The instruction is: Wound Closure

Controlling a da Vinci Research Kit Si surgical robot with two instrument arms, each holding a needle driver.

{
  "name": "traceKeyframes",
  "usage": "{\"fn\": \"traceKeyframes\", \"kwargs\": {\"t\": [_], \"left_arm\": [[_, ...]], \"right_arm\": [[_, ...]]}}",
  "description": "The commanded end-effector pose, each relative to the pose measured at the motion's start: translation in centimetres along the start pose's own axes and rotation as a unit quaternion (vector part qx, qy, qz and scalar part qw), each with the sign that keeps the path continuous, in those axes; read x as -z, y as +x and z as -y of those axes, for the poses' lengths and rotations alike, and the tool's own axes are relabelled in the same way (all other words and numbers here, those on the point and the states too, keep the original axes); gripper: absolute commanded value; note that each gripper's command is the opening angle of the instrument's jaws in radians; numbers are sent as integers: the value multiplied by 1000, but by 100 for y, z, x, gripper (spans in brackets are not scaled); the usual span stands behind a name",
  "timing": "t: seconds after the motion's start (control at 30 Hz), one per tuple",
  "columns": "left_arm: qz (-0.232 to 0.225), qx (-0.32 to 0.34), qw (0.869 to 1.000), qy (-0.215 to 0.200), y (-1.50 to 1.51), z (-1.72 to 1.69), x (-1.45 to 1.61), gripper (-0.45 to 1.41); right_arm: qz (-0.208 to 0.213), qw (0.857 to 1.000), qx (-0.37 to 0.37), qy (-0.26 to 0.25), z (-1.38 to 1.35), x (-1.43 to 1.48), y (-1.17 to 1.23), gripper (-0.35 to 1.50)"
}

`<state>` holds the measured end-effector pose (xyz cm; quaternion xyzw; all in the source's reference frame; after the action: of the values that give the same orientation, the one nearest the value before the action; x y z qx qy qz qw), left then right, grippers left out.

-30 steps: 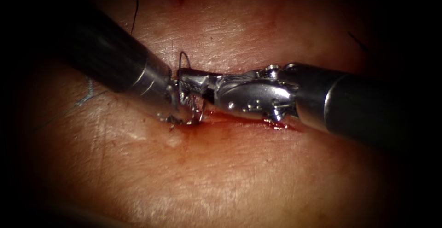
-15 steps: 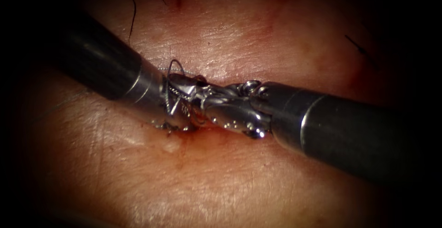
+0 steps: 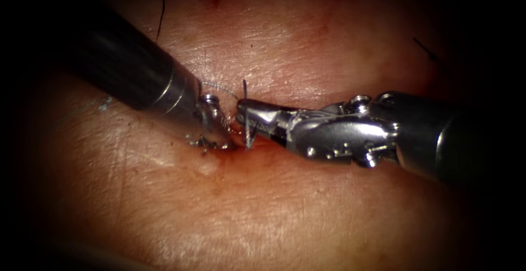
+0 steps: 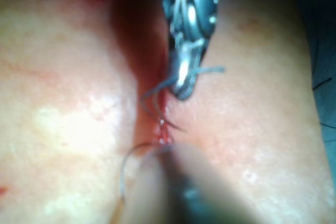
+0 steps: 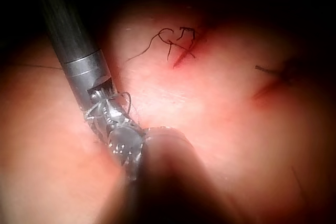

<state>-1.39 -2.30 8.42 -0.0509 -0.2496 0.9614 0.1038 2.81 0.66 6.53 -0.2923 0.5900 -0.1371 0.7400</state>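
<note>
A loop of suture thread (image 3: 246, 115) stands almost upright at the cut's left end, across the tip of the right arm's silver needle driver (image 3: 245, 111), its lower part down at the wet red slit (image 3: 307, 146) in the pale pork-belly tissue (image 3: 263, 205). In the left wrist view the thread (image 4: 157, 106) curves down from the right tool (image 4: 185, 80) toward the slit.

A second ago the two tools were pressed together over the cut, the right tool reaching well in toward nine o'clock. Now it has drawn back toward three o'clock with the thread looped at its tip, leaving a small gap between the tips. I judge the thread is being looped around the right tool, as in tying a knot.

The left arm's dark-shafted needle driver (image 3: 215, 131) sits just at nine o'clock of the thread loop, tip low on the tissue; whether its jaws are open I cannot tell. A fine pale thread (image 3: 219, 86) arcs over its wrist. Dark cut thread ends (image 5: 173, 38) lie farther along the tissue. The left tool crowds the thread loop closely.
</note>
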Motion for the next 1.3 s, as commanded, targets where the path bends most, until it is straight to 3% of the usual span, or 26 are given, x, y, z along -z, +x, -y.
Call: {"fn": "traceKeyframes", "kwargs": {"t": [0.03,0.17,0.37,0.57,0.87,1.07,1.17,1.3], "left_arm": [[1,0,1000,-1,-2,-4,-10,10],[1,-1,1000,-1,-3,-5,-9,7],[1,1,1000,-1,-5,-5,-9,7],[1,1,1000,-1,-4,-5,-9,4],[1,6,1000,-2,-1,-4,-10,4],[0,21,1000,-3,-1,-4,-10,5],[0,27,1000,-3,-1,-5,-11,7],[0,29,1000,-2,-2,-6,-13,7]], "right_arm": [[-3,1000,-5,-8,-7,-4,3,-35],[-10,999,-20,-26,-32,4,15,-35],[-27,998,-50,-37,-34,19,13,-35],[-22,996,-72,-42,-18,23,-14,-35],[-6,998,-56,-29,20,-5,-18,-35],[42,998,-24,-35,37,-11,-16,-35],[139,989,-25,-37,56,-14,-14,-35],[194,974,-97,-65,53,-8,-12,-35]]}}
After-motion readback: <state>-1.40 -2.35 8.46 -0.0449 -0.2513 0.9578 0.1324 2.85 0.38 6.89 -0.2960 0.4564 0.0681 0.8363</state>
